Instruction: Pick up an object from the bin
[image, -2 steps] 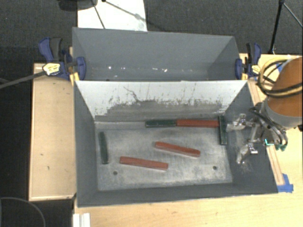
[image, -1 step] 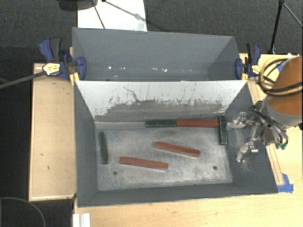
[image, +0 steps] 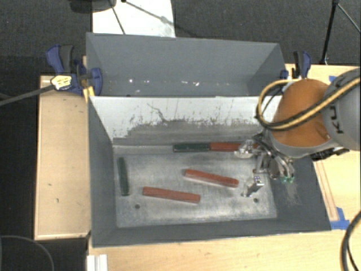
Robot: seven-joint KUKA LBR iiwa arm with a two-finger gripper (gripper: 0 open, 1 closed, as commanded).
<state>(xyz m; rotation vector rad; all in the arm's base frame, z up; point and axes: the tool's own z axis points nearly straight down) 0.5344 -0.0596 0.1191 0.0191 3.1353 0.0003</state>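
1. Gripper (image: 252, 188) is low at the right end of the bin (image: 169, 66), near the floor. Open or closed: can't tell. Nothing visibly held.
2. Nearest thing is the mid red bar (image: 210, 178), lying flat on the floor at a slight slant. Its right end is just beside the gripper, not under it. Likely target, imo.
3. Others: back bar (image: 206, 147) (green + red halves) along the foot of the rear wall; front red bar (image: 171, 195); green bar (image: 122, 176) at left, well apart.
4. Risk: gripper sits off the bar's end, so closing here prob catches air or only the tip. Bar could then pivot or drop on lift.
5. Risk: bar is thin + flat. Too shallow a descent slides over it; too deep jams on the floor.
6. Risk: shifting sideways w/o lifting shoves the bar off toward the front red bar.
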